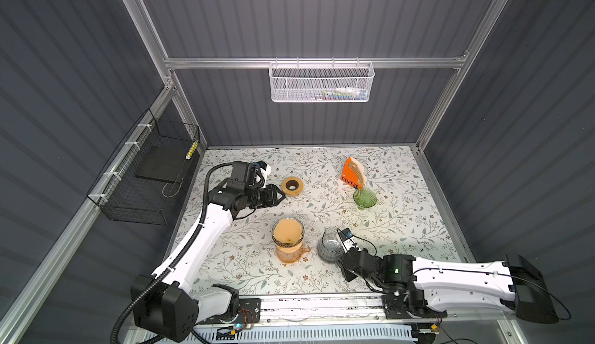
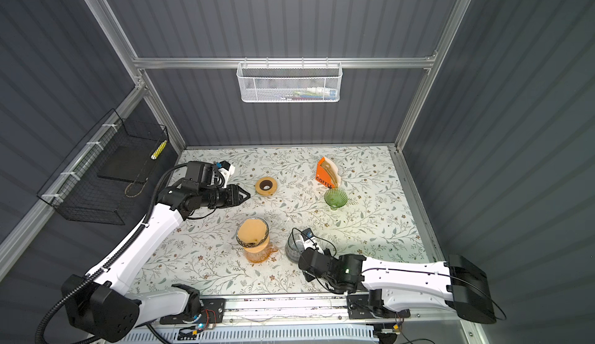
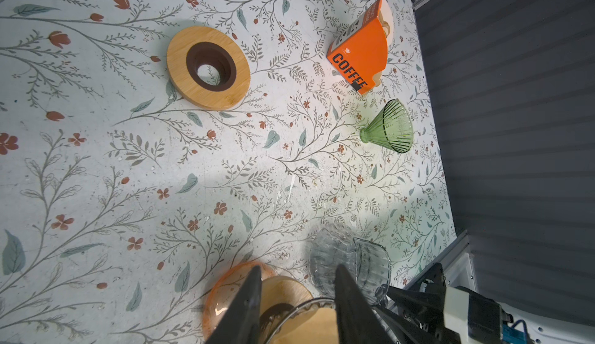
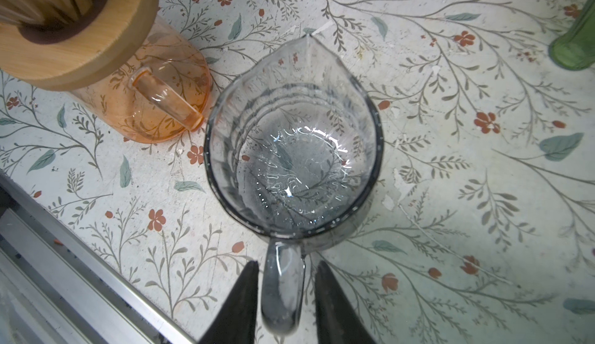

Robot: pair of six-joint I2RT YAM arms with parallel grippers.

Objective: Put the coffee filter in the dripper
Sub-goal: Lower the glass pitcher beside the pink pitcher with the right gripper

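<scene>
**Filter seated in the dripper, both pincers empty**

Brown paper filter (image 1: 287,231) seated inside the clear glass dripper (image 1: 274,241), open mouth up, plain in both top views. Dripper resting on a wooden collar (image 4: 80,52) atop the orange jug (image 1: 289,257), near the front middle of the table (image 1: 402,229).

Left pincer (image 1: 280,196) parted, with nothing between its jaws. Hanging over the table farther back than the orange jug, just beside a spare wooden ring (image 1: 292,186), touching neither. In the left wrist view, two dark fingers (image 3: 248,294) set apart, filter and dripper rim showing beyond the gap.

Right pincer (image 4: 287,263) low at the front of the table, jaws parted to either side of the handle (image 4: 283,294) of a grey glass jug (image 4: 231,126). A clear gap on one side of the handle, barely any on the other; no squeeze on it. Grey jug upright, just beside the orange jug, the two not touching.

Farther back on the right, an orange box (image 1: 351,175) lettered COFFEE with paper filters sticking out of its top. Just in front of it a green glass cone (image 1: 364,197), well apart from both pincers.
</scene>
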